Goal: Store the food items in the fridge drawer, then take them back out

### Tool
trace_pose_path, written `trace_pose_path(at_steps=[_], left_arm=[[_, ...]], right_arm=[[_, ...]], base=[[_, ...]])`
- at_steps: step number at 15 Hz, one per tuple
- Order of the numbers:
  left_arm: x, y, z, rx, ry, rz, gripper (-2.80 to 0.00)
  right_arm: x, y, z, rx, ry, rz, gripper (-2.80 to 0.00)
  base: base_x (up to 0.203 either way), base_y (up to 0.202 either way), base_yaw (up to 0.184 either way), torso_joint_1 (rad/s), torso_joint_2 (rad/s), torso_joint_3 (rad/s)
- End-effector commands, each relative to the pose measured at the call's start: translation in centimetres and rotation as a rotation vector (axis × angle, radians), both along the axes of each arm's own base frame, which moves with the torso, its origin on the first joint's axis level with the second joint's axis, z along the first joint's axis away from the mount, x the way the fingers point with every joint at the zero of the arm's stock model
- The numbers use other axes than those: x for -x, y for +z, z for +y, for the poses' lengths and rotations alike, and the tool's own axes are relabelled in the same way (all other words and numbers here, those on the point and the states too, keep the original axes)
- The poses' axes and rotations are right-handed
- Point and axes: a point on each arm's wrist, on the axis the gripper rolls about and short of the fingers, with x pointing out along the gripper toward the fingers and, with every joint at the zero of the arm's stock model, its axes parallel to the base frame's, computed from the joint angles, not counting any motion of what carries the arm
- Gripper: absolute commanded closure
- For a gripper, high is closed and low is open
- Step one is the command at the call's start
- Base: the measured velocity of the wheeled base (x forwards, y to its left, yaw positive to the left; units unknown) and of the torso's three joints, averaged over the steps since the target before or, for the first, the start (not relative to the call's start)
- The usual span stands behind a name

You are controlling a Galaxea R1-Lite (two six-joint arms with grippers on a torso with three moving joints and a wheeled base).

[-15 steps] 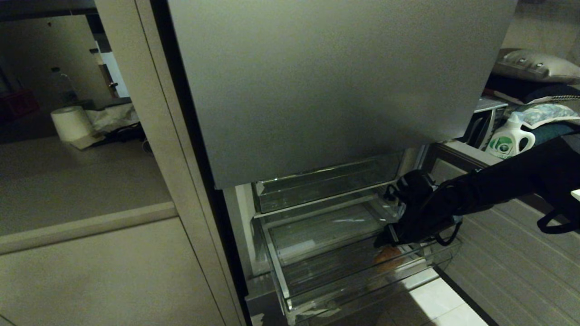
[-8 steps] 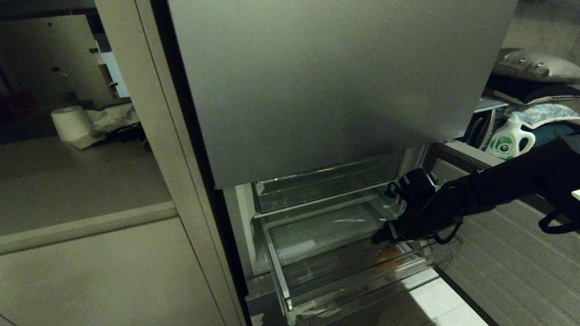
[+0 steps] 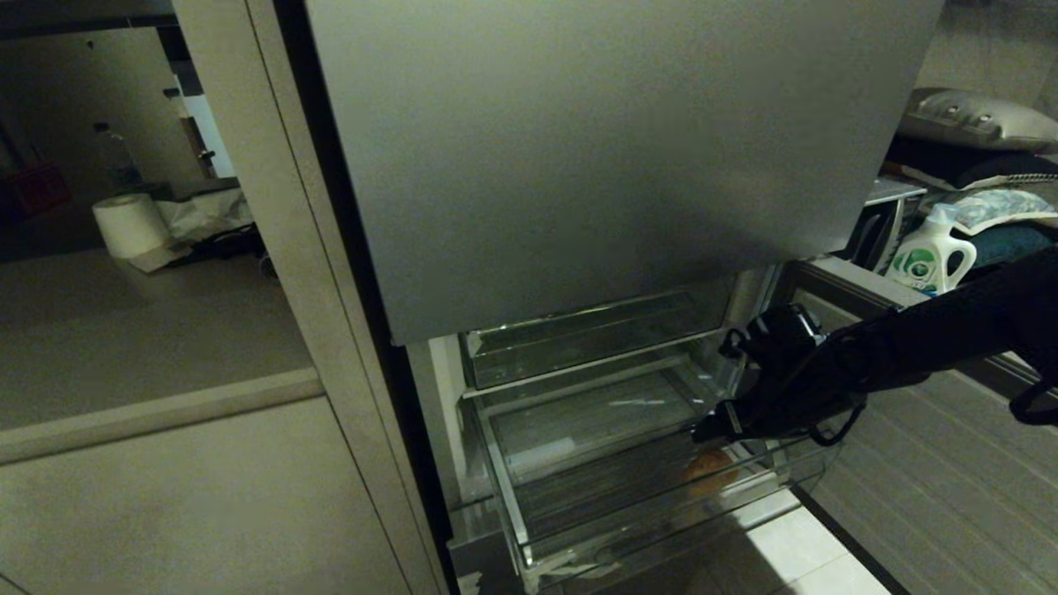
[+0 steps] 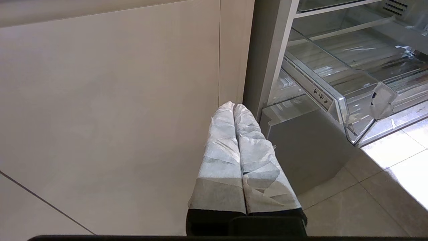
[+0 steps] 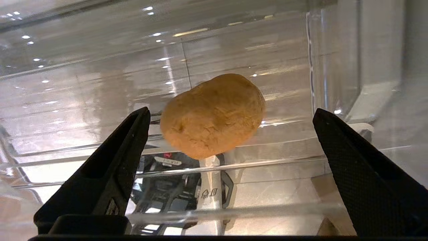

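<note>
Since a second ago the right gripper (image 3: 702, 431) has drawn back a little to the right and lifted slightly, clear of the round orange-brown food item (image 3: 707, 468). That piece, potato-like with a rough matte skin, lies on the ribbed floor of the pulled-out fridge drawer (image 3: 529, 516), at its right end near the clear side wall, and nothing else shows in the drawer. The right gripper hangs just above it, fingers spread wide and empty. The shallower clear tray (image 3: 579, 343) sits farther back. The left gripper (image 4: 234, 108) is parked beside the fridge, fingers pressed together.
</note>
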Motion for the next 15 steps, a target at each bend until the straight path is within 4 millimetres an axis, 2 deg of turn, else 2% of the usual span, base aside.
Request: trace_pose_path(at_steps=[1, 9, 15], left_arm=[[0.0, 0.0, 0.0, 0.000, 0.000, 0.001, 0.00], [0.0, 0.0, 0.0, 0.000, 0.000, 0.001, 0.00], [0.0, 0.0, 0.0, 0.000, 0.000, 0.001, 0.00]], right_arm=[[0.2, 0.8, -0.2, -0.004, -0.004, -0.019, -2.80], [1.9, 1.8, -0.5, 0.004, -0.002, -0.019, -2.80], [2.5, 1.2, -0.6, 0.004, -0.001, 0.001, -2.80]], base=[[0.000, 0.000, 0.000, 0.000, 0.00, 0.000], [0.000, 0.000, 0.000, 0.000, 0.00, 0.000], [0.000, 0.000, 0.000, 0.000, 0.00, 0.000]])
